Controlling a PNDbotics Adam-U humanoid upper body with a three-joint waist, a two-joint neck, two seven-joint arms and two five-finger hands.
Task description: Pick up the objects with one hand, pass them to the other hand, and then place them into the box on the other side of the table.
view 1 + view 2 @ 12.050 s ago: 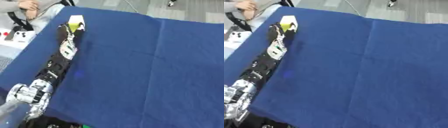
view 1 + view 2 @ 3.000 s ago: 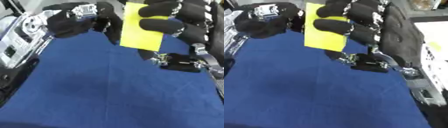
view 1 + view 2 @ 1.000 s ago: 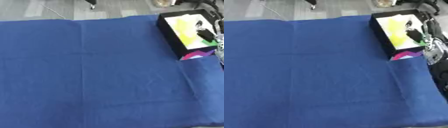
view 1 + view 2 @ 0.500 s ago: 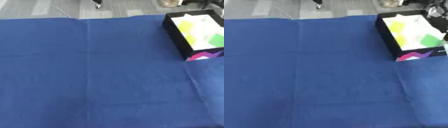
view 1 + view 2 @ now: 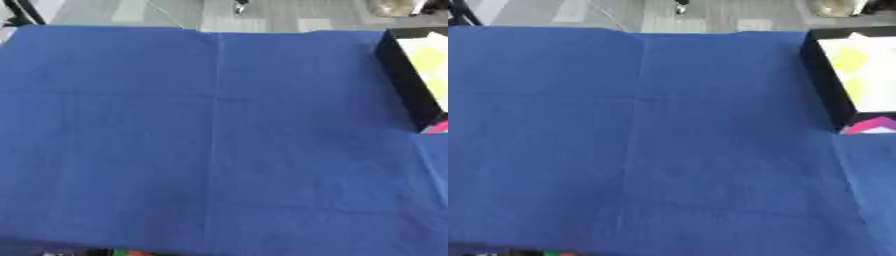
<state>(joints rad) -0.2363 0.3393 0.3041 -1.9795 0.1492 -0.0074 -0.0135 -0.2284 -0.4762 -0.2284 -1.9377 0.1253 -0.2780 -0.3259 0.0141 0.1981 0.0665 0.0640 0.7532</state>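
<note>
Neither hand visible in either eye view; finger state cannot be told.

Near edge of desk: a thin strip of dark clutter with small red and green specks [image 5: 122,252] below the cloth's hem, left of centre. Too blurred to identify.

Broad blue cloth [image 5: 219,140] covering the desk from near edge to far edge, flat, with one vertical fold crease running near to far left of centre and a fainter horizontal crease crossing it in the far half. A second faint vertical crease toward the right edge, below the box.

Right edge, far half: black rectangular open-topped box [image 5: 824,80], long side running near to far, cut off by the right border of both views. Dark left wall seen from outside. Inside, a pale whitish floor or sheet with yellow flat pieces [image 5: 849,60] lying on it; exact number and shape unclear. At the box's near end, a pink and white patch [image 5: 870,125], apparently a printed face or flap of the box, touching the cloth.

Beyond far edge of desk: grey floor [image 5: 175,12] with pale stripes. Dark slanted leg or stand [image 5: 22,11] at the far left corner. Small dark object [image 5: 240,7] on the floor past the middle of the far edge. Brownish rounded object [image 5: 833,7] on the floor behind the box.
</note>
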